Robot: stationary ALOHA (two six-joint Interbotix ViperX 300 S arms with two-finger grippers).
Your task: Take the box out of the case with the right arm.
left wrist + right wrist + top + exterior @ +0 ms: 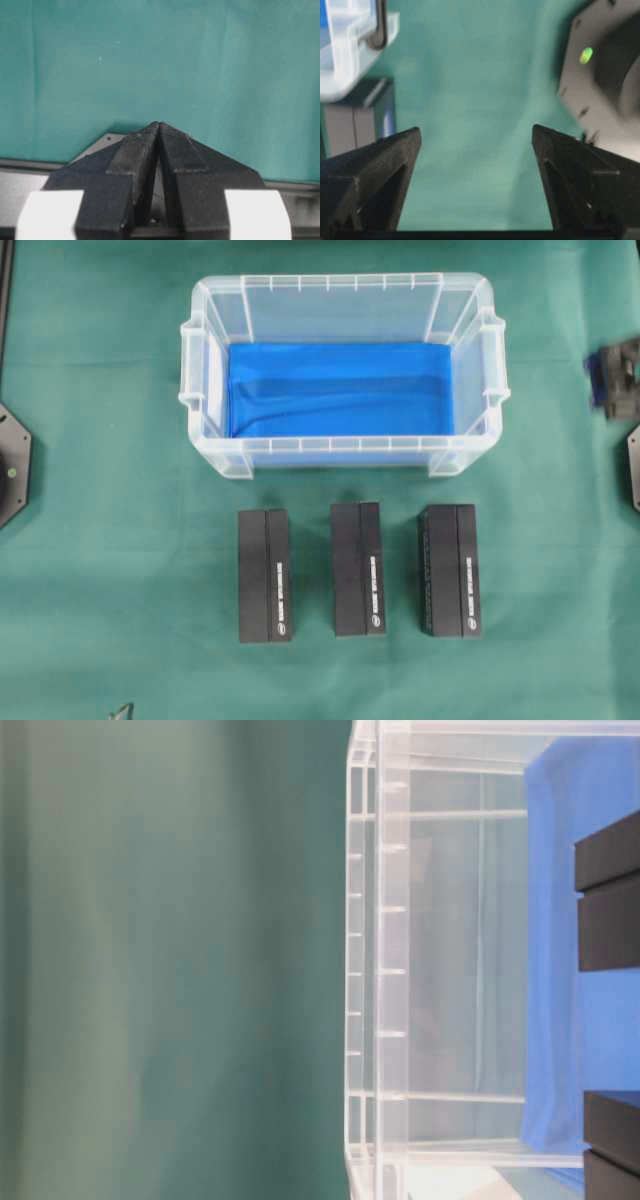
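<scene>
The case (343, 305), a large clear plastic tub with rounded corners and a bright blue floor lining, sits at the twelve o'clock side of the green cloth (100, 490) with nothing visible inside. Three black rectangular boxes stand in a row at six o'clock of it: the left box (265, 575), the middle box (359, 569) and the right box (449, 571). The right gripper (476, 137), at three o'clock, is spread wide and empty. The left gripper (159, 131) has its tips pressed together, holding nothing.
</scene>
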